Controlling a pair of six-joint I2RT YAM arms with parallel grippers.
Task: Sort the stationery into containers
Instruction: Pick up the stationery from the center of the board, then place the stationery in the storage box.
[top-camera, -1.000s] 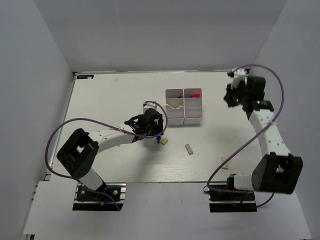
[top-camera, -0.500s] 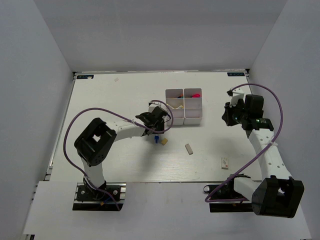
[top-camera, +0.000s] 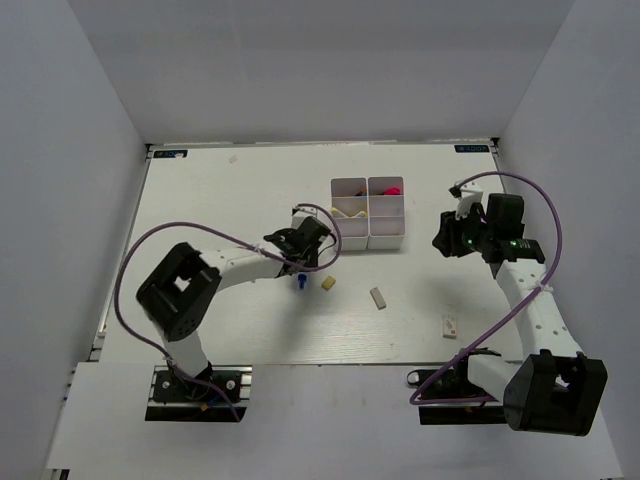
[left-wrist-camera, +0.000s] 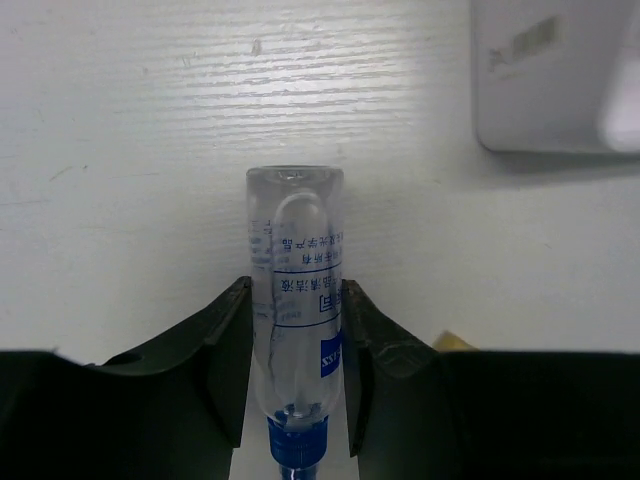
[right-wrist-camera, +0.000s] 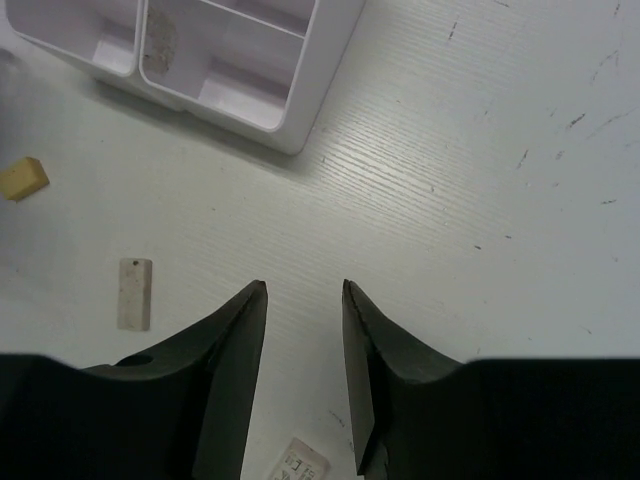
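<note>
A clear blue-white tube (left-wrist-camera: 295, 250) with a blue cap (top-camera: 300, 284) sits between the jaws of my left gripper (left-wrist-camera: 295, 285). Both fingers press its sides, so the gripper is shut on it. This is just left of the white organiser tray (top-camera: 368, 236), whose corner shows in the left wrist view (left-wrist-camera: 550, 90). My right gripper (right-wrist-camera: 304, 287) hangs open over bare table to the right of the tray (right-wrist-camera: 300, 110), holding nothing. Its place in the top view is right of the tray (top-camera: 447, 240).
A tan eraser (top-camera: 327, 284) lies beside the tube's cap. A grey eraser (top-camera: 378, 298) lies in front of the tray, also in the right wrist view (right-wrist-camera: 134, 293). A small white labelled piece (top-camera: 451, 325) lies near the right arm. A pink item (top-camera: 393, 187) rests in a back compartment.
The left jaws closed onto the tube and shifted it slightly left. The right gripper opened and swung down and left toward the table by the tray.
</note>
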